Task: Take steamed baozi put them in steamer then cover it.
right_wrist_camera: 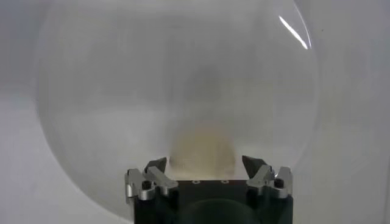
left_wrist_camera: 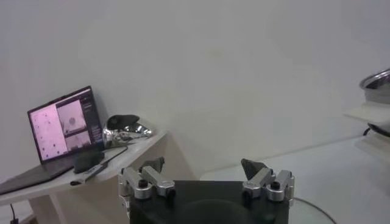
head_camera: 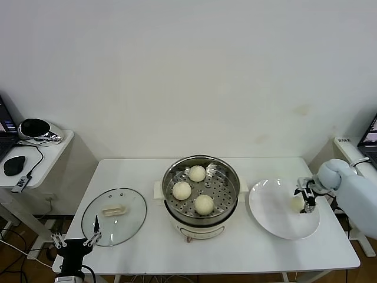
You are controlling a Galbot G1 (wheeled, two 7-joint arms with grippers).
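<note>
Head view: three steamed baozi (head_camera: pixel 204 204) sit in the steamer (head_camera: pixel 201 190); the cover (head_camera: pixel 113 216) lies beside it on the table (head_camera: pixel 235 250). The right gripper (head_camera: pixel 307 201) is at the fourth bun on the plate (head_camera: pixel 274 211).

Left wrist view: the left gripper (left_wrist_camera: pixel 203 172) hangs wide open, idle.

Right wrist view: its fingers (right_wrist_camera: pixel 156 165) straddle the last baozi (right_wrist_camera: pixel 202 147); contact unclear.

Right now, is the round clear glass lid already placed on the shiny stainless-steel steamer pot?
No, the round clear glass lid lies flat on the white table to the left of the open stainless-steel steamer pot.

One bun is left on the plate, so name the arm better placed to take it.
Right. The right gripper is already at the last baozi on the plate, jaws either side. The left gripper waits near the cover.
</note>
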